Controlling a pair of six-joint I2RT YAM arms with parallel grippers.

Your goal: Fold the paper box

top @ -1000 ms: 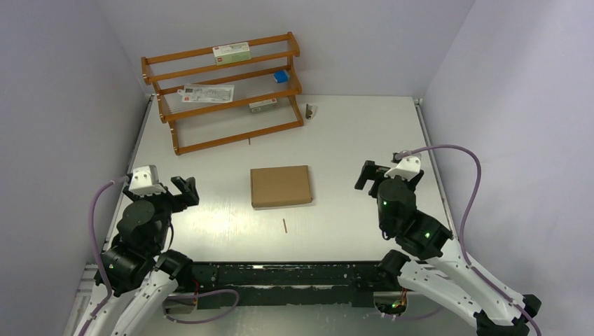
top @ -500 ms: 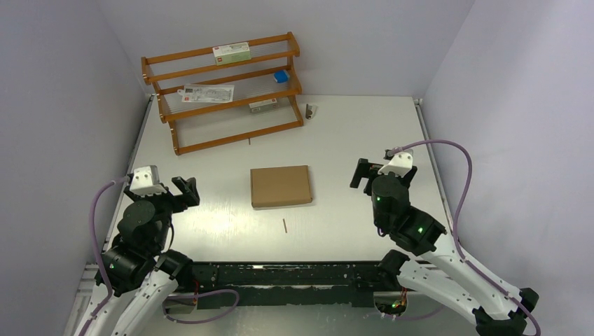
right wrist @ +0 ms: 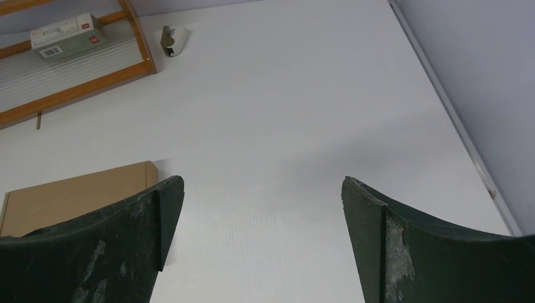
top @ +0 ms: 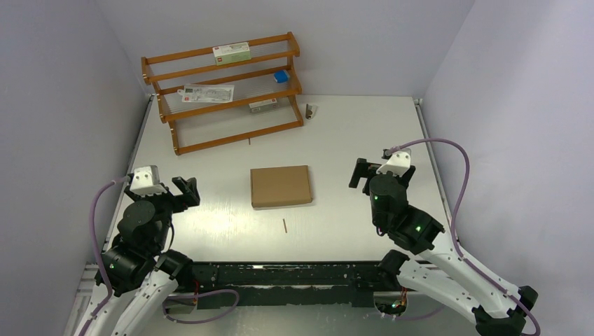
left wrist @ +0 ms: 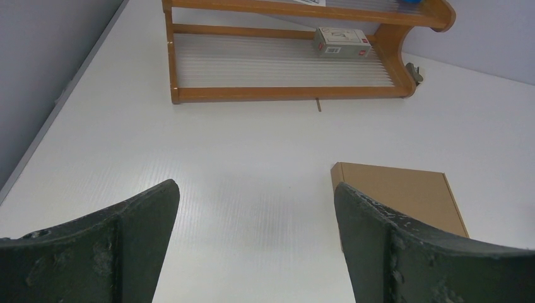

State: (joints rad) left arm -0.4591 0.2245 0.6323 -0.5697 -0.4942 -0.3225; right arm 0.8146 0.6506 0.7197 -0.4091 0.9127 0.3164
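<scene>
A: Pincers first. Left gripper [top: 186,189]: jaws spread wide, nothing between them. Right gripper [top: 360,175]: same, wide apart, holding nothing.

B: Agreed. Position relative to the work?

A: Both hover above the table [top: 350,133], one on each side of the paper box [top: 280,185], well apart from it. The box lies flat near the table's middle, brown and unprinted, with its top face level. In the left wrist view its corner shows just beyond one fingertip.

B: Step in hand?

A: Judgement: no contact phase. The box reads as a shallow closed shape, with no raised flap or loose tab in any view. Cannot tell whether the side tabs are tucked. So this is either an approach or a stand-off with little left to do.

B: Next move, if any?

A: It would call for both arms coming in low from the sides and meeting the box edges squarely. Light cardboard probably skids on this smooth surface, so one arm should pin it.

B: Surroundings?

A: Small stick [top: 285,225] near the box's front edge, not touching it; it could catch a sweeping finger. Wooden rack [top: 238,137] at far left carries a white red-labelled carton [top: 231,50] and a blue box [top: 281,75], well apart from the work. Small metal clip [top: 309,110] beside the rack's right end. None of these blocks the side approaches
</scene>
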